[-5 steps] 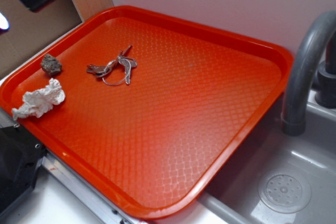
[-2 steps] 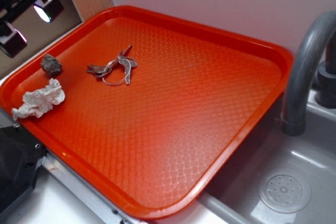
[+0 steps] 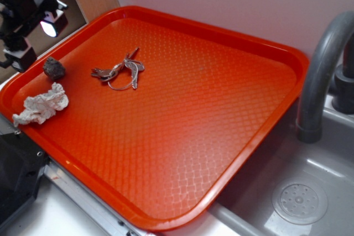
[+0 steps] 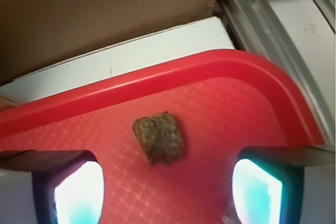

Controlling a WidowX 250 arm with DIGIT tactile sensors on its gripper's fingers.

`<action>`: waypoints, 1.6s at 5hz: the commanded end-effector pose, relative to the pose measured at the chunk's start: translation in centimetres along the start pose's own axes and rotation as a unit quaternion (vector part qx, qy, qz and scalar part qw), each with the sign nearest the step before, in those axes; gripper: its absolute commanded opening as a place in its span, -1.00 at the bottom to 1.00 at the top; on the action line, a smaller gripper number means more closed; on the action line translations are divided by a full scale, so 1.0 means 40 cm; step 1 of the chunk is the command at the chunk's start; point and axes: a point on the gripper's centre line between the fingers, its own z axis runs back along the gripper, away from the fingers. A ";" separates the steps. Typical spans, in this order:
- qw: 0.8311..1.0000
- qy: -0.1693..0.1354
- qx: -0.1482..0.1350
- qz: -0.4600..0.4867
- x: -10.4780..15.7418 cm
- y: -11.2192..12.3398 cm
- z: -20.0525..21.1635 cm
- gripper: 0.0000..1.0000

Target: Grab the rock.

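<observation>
Claw [image 4: 168, 192] spread wide apart above lumpy grey-brown rock [image 4: 159, 137]. Sits on red tray [image 3: 293, 59] with keys [image 3: 119, 71] and crumpled paper [image 3: 40, 105].

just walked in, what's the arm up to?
The WidowX gripper hangs open above the rock, which lies near a corner of the orange tray. In the wrist view the rock sits between the two fingers, not yet touched. The crumpled paper and the keys lie on the tray nearby, untouched.

Kitchen: sink [image 3: 310, 192]; faucet [image 3: 321, 70]
</observation>
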 end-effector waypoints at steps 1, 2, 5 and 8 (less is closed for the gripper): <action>0.998 -0.040 -0.024 -0.050 0.010 0.015 -0.049 1.00; 0.994 -0.060 -0.020 -0.091 -0.016 0.029 -0.085 1.00; 0.989 -0.113 -0.002 -0.093 -0.012 0.032 -0.132 1.00; 0.985 -0.123 0.004 -0.119 -0.030 0.036 -0.148 -1.00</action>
